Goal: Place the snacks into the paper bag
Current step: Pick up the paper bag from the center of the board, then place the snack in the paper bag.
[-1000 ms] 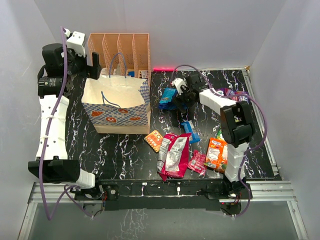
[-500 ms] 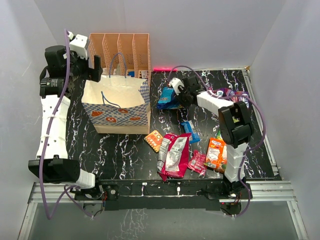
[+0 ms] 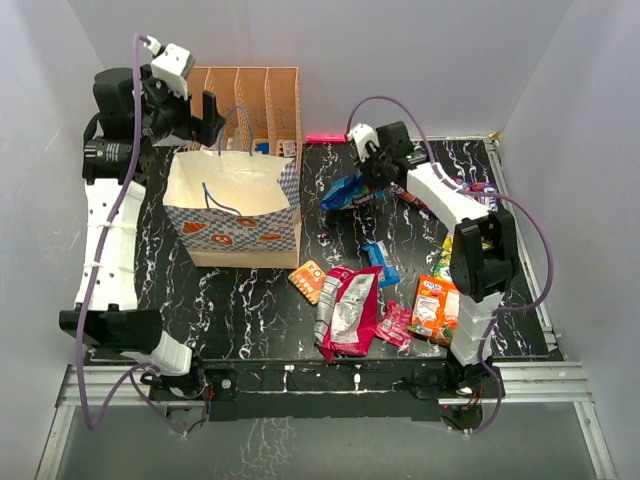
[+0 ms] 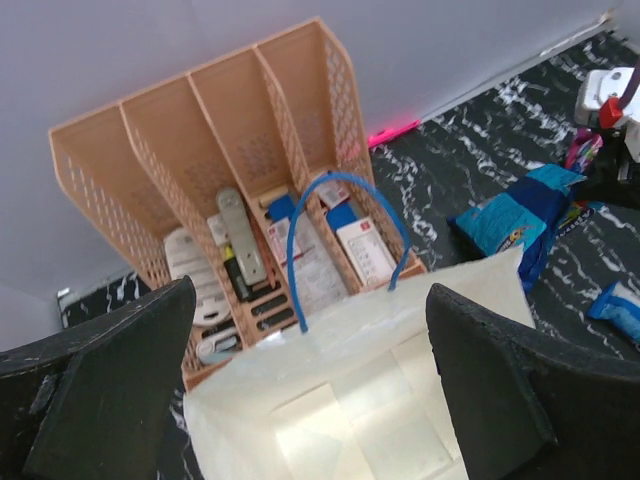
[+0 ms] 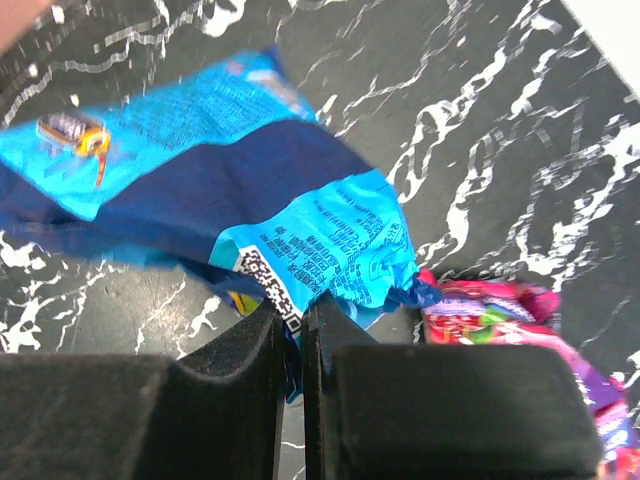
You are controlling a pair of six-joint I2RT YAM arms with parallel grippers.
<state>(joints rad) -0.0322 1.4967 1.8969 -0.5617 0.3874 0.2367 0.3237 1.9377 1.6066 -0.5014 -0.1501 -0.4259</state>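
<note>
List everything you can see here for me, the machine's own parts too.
table: one, black with white veins, under everything
paper bag: one, white with blue checks and orange donuts, standing open at left
file rack: one, peach, behind the bag
stationery: several pieces, mixed colours, inside the rack
large blue packet: one, pinched at its edge, back of table
small blue packet: one, mid-table
small orange packet: one, right of the bag's front corner
magenta-silver packet: one, near front
pink packet: one, beside it
large orange packet: one, front right
pink-purple packet: one, beside the pinched blue one
left gripper: one, black, open above the bag's back edge
right gripper: one, black, shut on the large blue packet
</note>
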